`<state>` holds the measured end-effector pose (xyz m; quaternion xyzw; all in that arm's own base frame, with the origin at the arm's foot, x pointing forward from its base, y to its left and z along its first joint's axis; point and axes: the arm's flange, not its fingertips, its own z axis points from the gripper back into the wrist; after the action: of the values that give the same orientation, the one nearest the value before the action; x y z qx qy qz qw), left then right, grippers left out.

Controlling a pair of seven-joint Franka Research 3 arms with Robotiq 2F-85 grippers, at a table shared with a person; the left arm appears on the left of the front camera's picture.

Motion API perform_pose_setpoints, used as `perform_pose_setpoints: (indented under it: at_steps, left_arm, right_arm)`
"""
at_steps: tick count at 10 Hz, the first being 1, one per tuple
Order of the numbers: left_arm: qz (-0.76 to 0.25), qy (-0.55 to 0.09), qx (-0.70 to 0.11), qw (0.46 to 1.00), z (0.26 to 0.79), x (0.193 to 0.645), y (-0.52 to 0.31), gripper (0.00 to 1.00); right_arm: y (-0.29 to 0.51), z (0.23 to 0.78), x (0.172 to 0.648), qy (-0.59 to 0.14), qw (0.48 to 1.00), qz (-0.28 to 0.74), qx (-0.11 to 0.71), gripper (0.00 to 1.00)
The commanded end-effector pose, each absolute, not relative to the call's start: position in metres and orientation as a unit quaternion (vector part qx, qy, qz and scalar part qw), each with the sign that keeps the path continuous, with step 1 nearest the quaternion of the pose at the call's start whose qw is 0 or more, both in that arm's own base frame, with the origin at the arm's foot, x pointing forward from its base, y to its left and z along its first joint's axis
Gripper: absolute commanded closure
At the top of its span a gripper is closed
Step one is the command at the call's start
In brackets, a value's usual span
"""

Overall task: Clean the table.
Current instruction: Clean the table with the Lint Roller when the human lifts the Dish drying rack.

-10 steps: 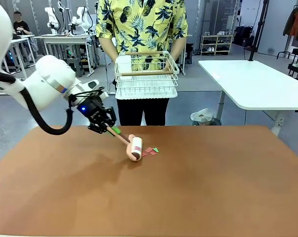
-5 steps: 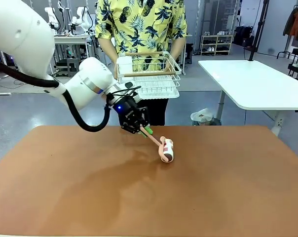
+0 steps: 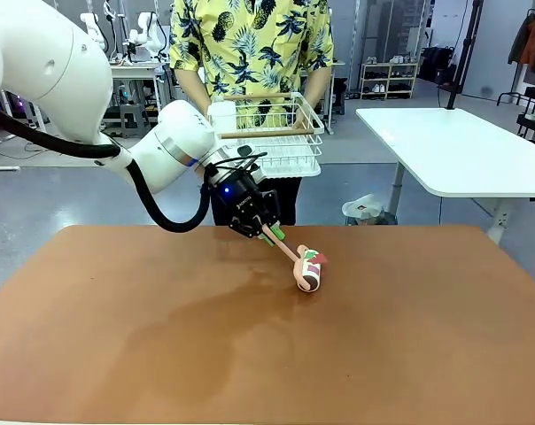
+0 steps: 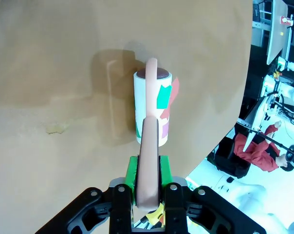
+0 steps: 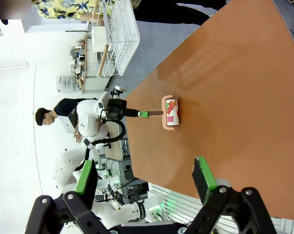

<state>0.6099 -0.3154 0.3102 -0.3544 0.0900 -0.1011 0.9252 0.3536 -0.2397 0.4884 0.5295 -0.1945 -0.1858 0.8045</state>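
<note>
Left gripper remains clamped on lint roller handle. Roller has travelled across the table; coloured scraps now adhere to it, so cleaning appears complete. Right gripper spread, empty.

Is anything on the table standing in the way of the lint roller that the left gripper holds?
Nothing visible does. The left gripper is shut on the lint roller, whose roll rests on the table with coloured scraps stuck to it.
</note>
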Motion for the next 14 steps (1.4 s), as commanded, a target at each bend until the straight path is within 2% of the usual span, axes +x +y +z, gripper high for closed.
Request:
perform_pose_setpoints:
  at_steps: [1,2,5,6,10,12,14]
  left_arm:
    - [-0.093,0.094,-0.344,0.930,0.307,0.608,-0.313,0.78]
    - [-0.089,0.091,-0.352,0.927,0.317,0.606,-0.312,0.78]
    - [-0.073,0.065,-0.358,0.929,0.411,0.595,-0.296,0.78]
    - [-0.075,0.064,-0.358,0.929,0.427,0.585,-0.291,0.78]
    - [-0.065,0.058,-0.352,0.932,0.438,0.577,-0.285,0.78]
    - [-0.075,0.049,-0.320,0.943,0.448,0.574,-0.278,0.78]
    - [-0.037,0.032,-0.270,0.962,0.472,0.561,-0.214,0.78]
  right_arm:
    - [-0.240,0.491,0.351,-0.198,0.803,-0.181,0.532,0.00]
    - [-0.240,0.491,0.351,-0.198,0.803,-0.181,0.532,0.00]
    - [-0.240,0.491,0.351,-0.198,0.803,-0.181,0.532,0.00]
    - [-0.240,0.491,0.351,-0.198,0.803,-0.181,0.532,0.00]
    - [-0.240,0.491,0.351,-0.198,0.803,-0.181,0.532,0.00]
    - [-0.240,0.491,0.351,-0.198,0.803,-0.181,0.532,0.00]
    - [-0.240,0.491,0.351,-0.198,0.803,-0.181,0.532,0.00]
